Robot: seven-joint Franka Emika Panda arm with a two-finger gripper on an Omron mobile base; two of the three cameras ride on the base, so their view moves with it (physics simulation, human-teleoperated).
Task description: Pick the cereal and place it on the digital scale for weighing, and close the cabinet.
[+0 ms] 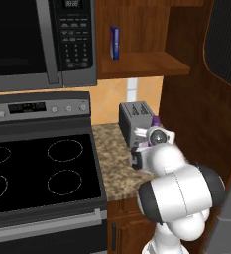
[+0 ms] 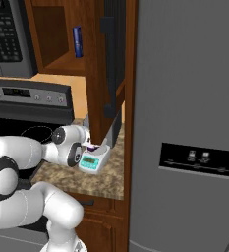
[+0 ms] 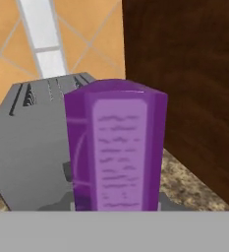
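The white arm folds low over the speckled granite counter [image 1: 114, 171], its bulky elbow near the camera and the wrist reaching toward the right end of the counter. The gripper [image 1: 154, 130] sits just right of the grey toaster [image 1: 134, 121], with a sliver of purple showing above the wrist.

From the hand view the cereal [image 3: 118, 147] stands upright and very close — a thin, glossy purple box with a paler label panel of wavy lines. The fingers are hidden behind it, so I cannot tell whether the jaws pinch it or stand apart. Behind it lies the toaster's slotted top, with the tan tiled wall far beyond and dark wood on the right.

The right base view shows the digital scale [image 2: 94, 160] — white, square and flat, with a teal display panel — on the counter just beside the wrist, with a little purple above its far edge.

The cabinet [image 1: 146, 62], of reddish-brown wood, hangs open, its door [image 2: 113, 74] swung out. A thin blue box [image 1: 115, 42] stands on its shelf, right of the microwave [image 1: 37, 39].
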